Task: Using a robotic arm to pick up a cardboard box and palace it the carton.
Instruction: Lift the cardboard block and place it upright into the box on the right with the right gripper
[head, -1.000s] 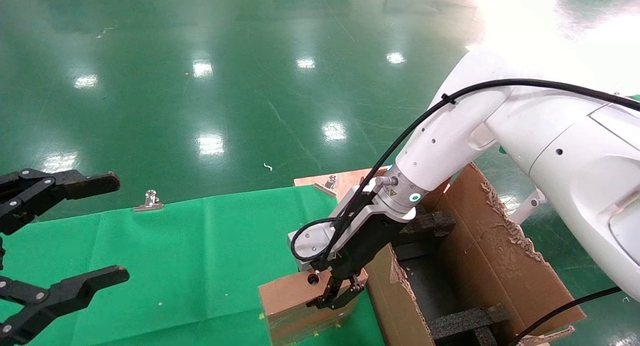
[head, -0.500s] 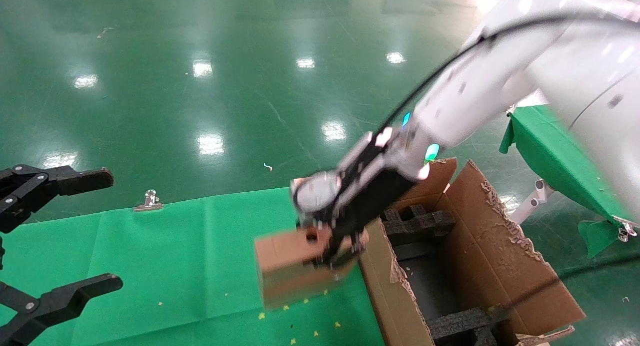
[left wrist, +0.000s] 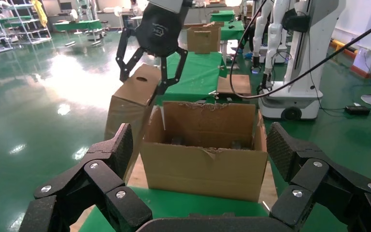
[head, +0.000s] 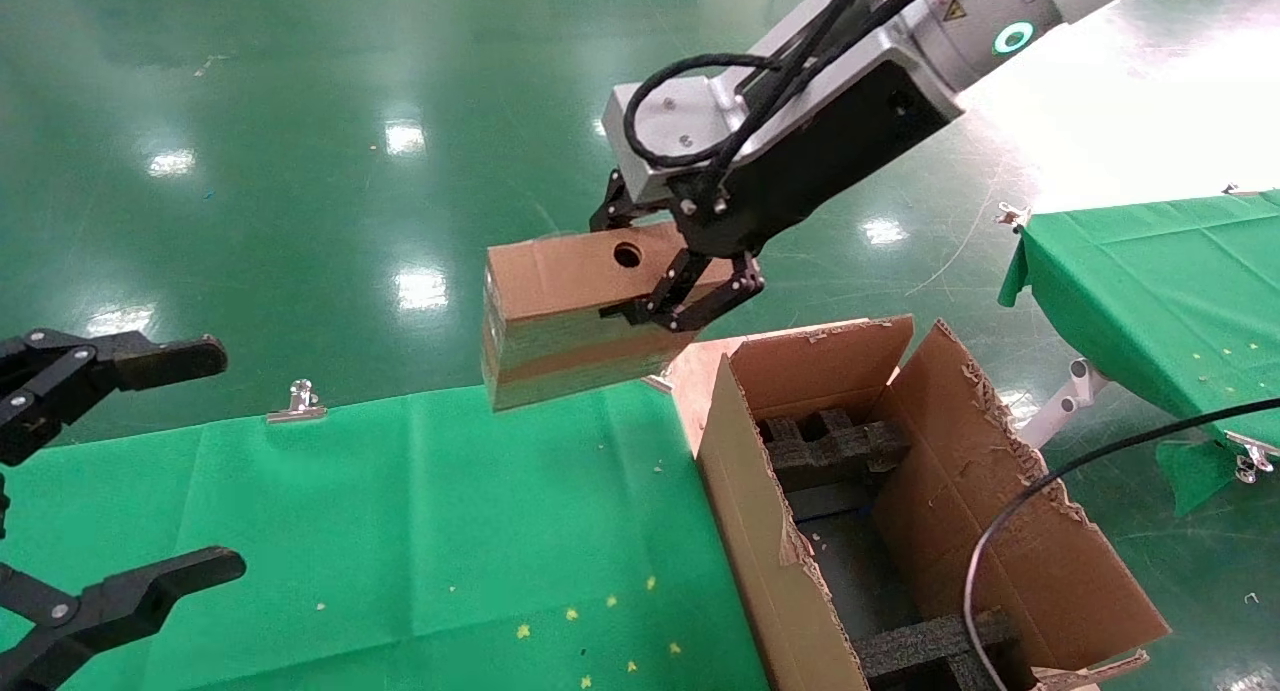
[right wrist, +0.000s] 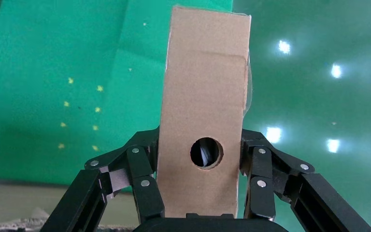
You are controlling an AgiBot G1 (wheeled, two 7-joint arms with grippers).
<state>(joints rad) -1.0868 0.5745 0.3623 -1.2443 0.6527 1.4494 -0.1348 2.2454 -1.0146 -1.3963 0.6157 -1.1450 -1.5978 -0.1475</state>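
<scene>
My right gripper on the white robotic arm is shut on the small brown cardboard box, its round hole facing up. The box hangs in the air above the far edge of the green table, just left of the large open carton with torn flaps and black foam blocks. In the right wrist view the box sits between the fingers. The left wrist view shows the box, the right gripper and the carton. My left gripper is open at the left edge.
A green cloth covers the table; a metal clip sits on its far edge. A second green-covered table stands at the right. A black cable hangs over the carton. The floor is glossy green.
My right gripper has lifted the cardboard box off the green table, from beside the carton's near left wall to well above the table's far edge. The left gripper has stayed put.
</scene>
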